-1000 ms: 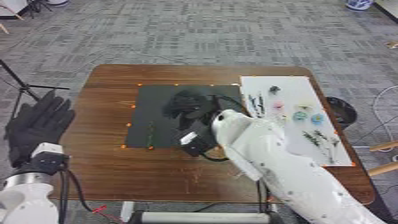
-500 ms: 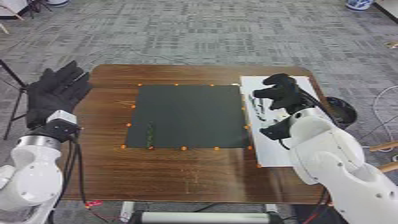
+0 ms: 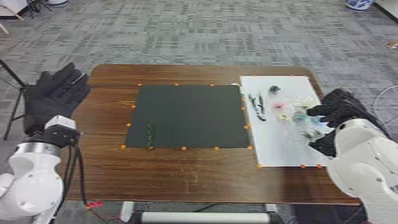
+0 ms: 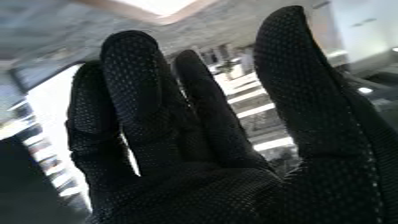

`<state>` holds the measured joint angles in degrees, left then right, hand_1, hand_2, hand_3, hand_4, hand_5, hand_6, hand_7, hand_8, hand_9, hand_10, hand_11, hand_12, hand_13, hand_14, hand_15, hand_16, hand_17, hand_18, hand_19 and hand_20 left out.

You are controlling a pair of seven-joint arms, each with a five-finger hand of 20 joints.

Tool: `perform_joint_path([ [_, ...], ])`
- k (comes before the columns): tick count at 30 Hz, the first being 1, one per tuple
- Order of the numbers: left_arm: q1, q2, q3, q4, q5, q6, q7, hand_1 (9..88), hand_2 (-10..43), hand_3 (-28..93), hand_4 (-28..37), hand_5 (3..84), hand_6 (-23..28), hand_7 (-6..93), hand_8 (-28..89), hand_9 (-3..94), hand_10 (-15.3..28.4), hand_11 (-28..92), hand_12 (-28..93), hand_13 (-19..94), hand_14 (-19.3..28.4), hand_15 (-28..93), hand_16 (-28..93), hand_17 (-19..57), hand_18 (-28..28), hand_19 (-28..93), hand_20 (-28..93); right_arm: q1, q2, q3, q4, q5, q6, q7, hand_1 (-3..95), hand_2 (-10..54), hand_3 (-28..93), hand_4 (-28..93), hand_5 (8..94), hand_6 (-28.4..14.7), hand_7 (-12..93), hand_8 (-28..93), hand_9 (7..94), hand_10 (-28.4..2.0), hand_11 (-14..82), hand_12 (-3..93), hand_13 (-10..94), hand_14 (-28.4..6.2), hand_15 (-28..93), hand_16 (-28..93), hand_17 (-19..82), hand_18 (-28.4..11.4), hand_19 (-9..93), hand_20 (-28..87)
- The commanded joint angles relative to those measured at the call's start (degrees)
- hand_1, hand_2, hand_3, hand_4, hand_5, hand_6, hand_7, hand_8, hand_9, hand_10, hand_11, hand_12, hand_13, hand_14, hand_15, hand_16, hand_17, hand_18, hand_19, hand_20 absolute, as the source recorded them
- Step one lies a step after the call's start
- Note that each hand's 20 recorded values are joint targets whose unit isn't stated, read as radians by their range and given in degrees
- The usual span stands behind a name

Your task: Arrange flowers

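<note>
In the head view, my right hand (image 3: 342, 109) is over the right edge of the white sheet (image 3: 280, 135), covering part of it. In the right wrist view, the right hand (image 4: 191, 180) has its fingers and thumb extended with nothing held. My left hand (image 3: 55, 95) is raised left of the table, fingers straight. A thin green stem (image 3: 150, 135) lies on the lower left of the black mat (image 3: 187, 112). On the white sheet lie a pink flower (image 3: 278, 105), a blue flower (image 3: 300, 116), dark slender stems (image 3: 258, 107) and a small dark flower (image 3: 274, 89).
The brown table (image 3: 178, 175) surrounds the mat, with small orange markers along the mat and sheet edges. A black tripod stands beyond the table's left side. Cables hang beside the left arm.
My right hand has gone from over the black mat, across the white sheet, to its right edge. The left hand has shifted up and slightly right. The stem on the mat has stayed put.
</note>
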<state>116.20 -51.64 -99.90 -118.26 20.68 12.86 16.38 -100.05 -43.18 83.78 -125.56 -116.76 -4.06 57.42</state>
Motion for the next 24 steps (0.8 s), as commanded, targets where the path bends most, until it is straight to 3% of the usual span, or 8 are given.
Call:
perform_joint_path([
  [1,2.5,-0.98,-0.91,-1.66,1.09,0.69,0.97,26.2,16.4,74,-28.3,45.4,9.7,10.3,-8,34.4,15.3,21,10,26,14.5,25,-5,-5.8,15.1,36,9,-7.5,0.8,5.5,-1.3,-2.0,-5.5,4.7,44.6,-9.5,72,-27,51.7,-12.0,8,-6,53.5,-21.0,12.6,17.3,60,-12.6,64,26,31,-25.2,80,33],
  [7,2.9,-1.49,-0.85,-1.66,0.92,0.69,0.96,26.2,16.4,74,-28.3,45.3,9.7,10.5,-8,34.7,15.3,21,10,26,15.3,27,-5,-6.2,15.4,37,10,-11.3,-1.4,6.7,-1.4,-4.5,-5.6,6.3,44.4,-9.5,66,-28,52.3,-11.0,8,-6,56.8,-19.9,14.9,18.6,61,-13.2,66,27,31,-25.7,81,33],
  [10,3.1,-1.76,-0.85,-1.85,0.79,0.92,1.10,26.3,16.4,74,-28.3,45.4,9.7,10.6,-8,34.9,15.4,21,11,26,15.6,27,-4,-6.3,15.5,37,10,-12.2,-2.6,6.2,-1.4,-5.9,-5.1,7.0,54.9,-9.5,40,-28,53.5,-10.5,8,-6,58.7,-19.2,19.2,20.9,61,-13.8,69,31,32,-25.9,82,35],
  [12,3.2,-1.87,-0.97,-1.78,0.82,0.82,0.96,26.3,16.4,74,-28.3,45.4,9.7,10.6,-8,35.0,15.4,21,10,26,15.8,28,-4,-6.4,15.5,37,10,-12.1,-3.1,5.6,-0.8,-6.6,-5.8,7.4,59.3,-9.5,30,-28,54.2,-10.6,8,-6,58.8,-19.2,21.6,22.5,60,-14.5,71,33,32,-25.8,83,35],
  [18,3.6,-2.63,-1.35,-1.95,1.09,0.86,0.77,26.2,16.4,74,-28.3,45.5,9.8,10.7,-8,35.0,15.4,22,11,26,15.8,28,-4,-6.4,15.6,37,10,-13.2,-4.0,5.4,-0.2,-5.7,-5.5,6.7,57.3,-9.5,34,-28,55.7,-10.6,9,-6,59.4,-19.5,29.7,25.9,60,-15.1,74,36,32,-26.0,83,36],
  [24,3.9,-2.26,-0.94,-1.92,0.66,0.84,0.66,26.3,16.4,74,-28.3,45.6,9.8,10.8,-8,35.0,15.5,22,11,26,15.8,28,-4,-6.4,15.6,37,10,-13.8,-4.8,4.7,1.1,-5.9,-6.4,6.8,60.4,-9.5,32,-28,58.1,-8.7,10,-7,60.0,-19.0,34.8,28.0,60,-15.0,74,38,32,-25.8,83,36],
])
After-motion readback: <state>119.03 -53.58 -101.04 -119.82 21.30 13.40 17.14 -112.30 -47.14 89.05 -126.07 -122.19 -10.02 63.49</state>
